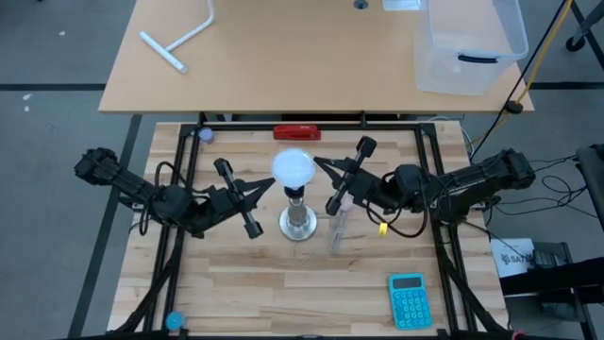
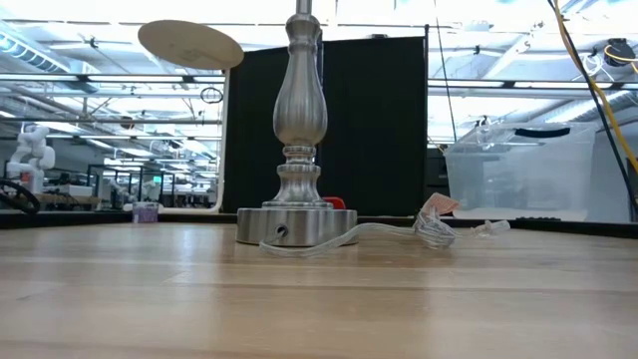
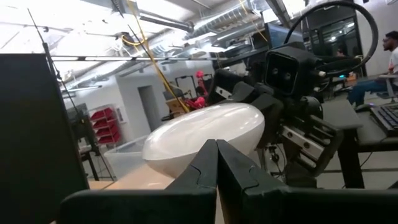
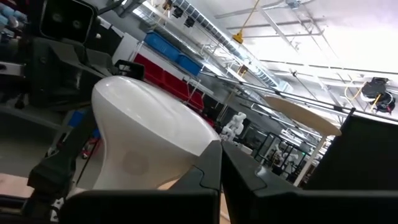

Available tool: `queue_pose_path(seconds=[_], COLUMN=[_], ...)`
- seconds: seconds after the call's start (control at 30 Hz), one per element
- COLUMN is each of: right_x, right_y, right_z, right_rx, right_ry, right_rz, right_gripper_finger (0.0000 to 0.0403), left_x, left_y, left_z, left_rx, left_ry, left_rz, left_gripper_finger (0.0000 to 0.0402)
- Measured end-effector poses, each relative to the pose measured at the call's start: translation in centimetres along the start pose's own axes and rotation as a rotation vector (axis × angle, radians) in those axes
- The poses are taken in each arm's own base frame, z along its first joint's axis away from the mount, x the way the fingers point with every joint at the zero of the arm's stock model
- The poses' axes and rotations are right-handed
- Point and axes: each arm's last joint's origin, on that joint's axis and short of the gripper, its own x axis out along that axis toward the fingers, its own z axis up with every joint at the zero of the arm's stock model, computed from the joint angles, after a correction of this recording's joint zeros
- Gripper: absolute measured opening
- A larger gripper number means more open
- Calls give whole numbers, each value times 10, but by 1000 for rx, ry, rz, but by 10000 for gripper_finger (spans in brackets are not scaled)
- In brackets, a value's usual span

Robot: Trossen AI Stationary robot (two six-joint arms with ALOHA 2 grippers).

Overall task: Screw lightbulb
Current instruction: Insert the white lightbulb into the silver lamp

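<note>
The white lightbulb [image 1: 293,168] stands upright, dome up, with its narrow end in the top of the silver lamp stand [image 1: 297,223] at the table's middle. My left gripper [image 1: 272,182] is shut, its tips at the bulb's left side. My right gripper [image 1: 317,161] is shut too, with its tips at the bulb's right side. In the left wrist view the bulb [image 3: 205,134] lies right behind my joined fingertips, and likewise in the right wrist view [image 4: 146,134]. The low view shows only the stand's round foot [image 2: 297,225] and stem; bulb and grippers lie above its frame. My left gripper touches the left side of the bulb's domed head [image 3: 202,146] with the tips of its shut fingers. It comes roughly level from the table's left. The bulb stays upright on the stand. My right gripper touches the bulb's right side, where the head tapers [image 4: 186,155], with the tips of its shut fingers. It comes roughly level from the table's right, slightly from the near side.
A clear cord [image 2: 399,231] and a clear-pink plastic piece [image 1: 338,227] lie right of the stand's foot. A red block [image 1: 297,132] sits at the far edge and a teal calculator [image 1: 409,300] near right. On the far table are a clear bin [image 1: 470,42] and a white T-piece [image 1: 179,42].
</note>
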Motion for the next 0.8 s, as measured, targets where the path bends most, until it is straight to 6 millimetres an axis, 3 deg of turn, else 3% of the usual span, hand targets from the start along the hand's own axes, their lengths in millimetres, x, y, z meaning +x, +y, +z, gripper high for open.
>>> queue_pose_path(seconds=[0.8], right_x=[-18], right_y=[29], right_z=[11], right_rx=[-50], right_ry=[-11], right_rz=[151], right_gripper_finger=[0], left_x=[12], left_y=[13], left_z=[-9], left_rx=[-8], left_ry=[75], left_rz=[138], left_gripper_finger=[0])
